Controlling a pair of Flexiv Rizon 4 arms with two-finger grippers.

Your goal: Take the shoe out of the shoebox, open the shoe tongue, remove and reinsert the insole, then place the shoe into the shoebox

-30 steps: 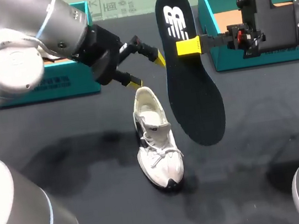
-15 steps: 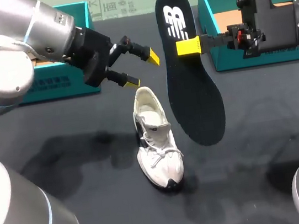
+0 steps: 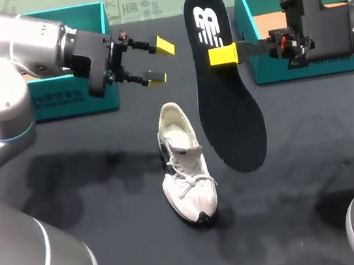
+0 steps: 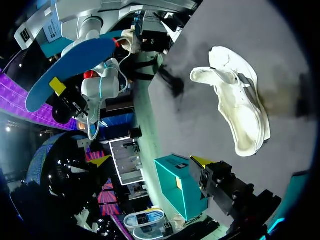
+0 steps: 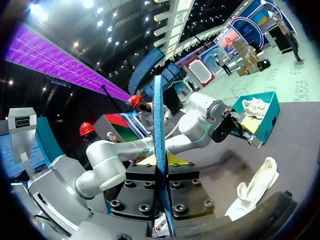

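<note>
Motion over the last second is all in your left arm. The left end effector (image 3: 160, 62) hung just above the heel of the white lace-up sneaker (image 3: 185, 164) and has now swung up and back toward the teal cardboard shoebox (image 3: 73, 97) on your left. It sits just beside that box's side wall, well apart from the sneaker, with its two yellow-tipped fingers spread and nothing between them. Your right arm has not moved. The right end effector (image 3: 223, 55) stays clamped on the edge of the long black foam insole (image 3: 226, 106), and the right wrist view shows that insole edge-on, rising from between the fingers. The insole hangs in the air with its toe end held well above the sneaker, clear of the dark surface (image 3: 301, 174). The sneaker itself has stayed put, lying on the surface between the two arms, with its heel opening toward the boxes and its tongue looking folded forward over the laces. Judging by this, removal is done and reinsertion comes next. The left arm's retreat clears the shoe's mouth for the insole, but it also leaves the sneaker unheld, so it could slide when the insole is pushed in.
</note>
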